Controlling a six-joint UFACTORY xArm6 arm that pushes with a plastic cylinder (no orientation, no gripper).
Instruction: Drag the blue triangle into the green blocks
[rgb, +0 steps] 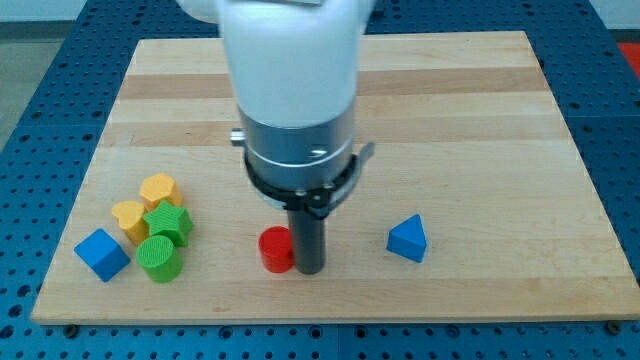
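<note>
The blue triangle (408, 239) lies on the wooden board at the lower right of centre. Two green blocks sit at the lower left: a green star (168, 222) and a green cylinder (159, 258) just below it. My tip (310, 269) rests on the board at the bottom centre, touching or almost touching the right side of a red cylinder (276, 249). The tip is about a hundred pixels left of the blue triangle and well to the right of the green blocks.
Two yellow blocks (158, 189) (129, 217) sit against the green star's upper left. A blue cube (101, 254) lies left of the green cylinder. The arm's white and grey body (292, 100) hides the board's centre. The board's bottom edge (330, 312) is close below the blocks.
</note>
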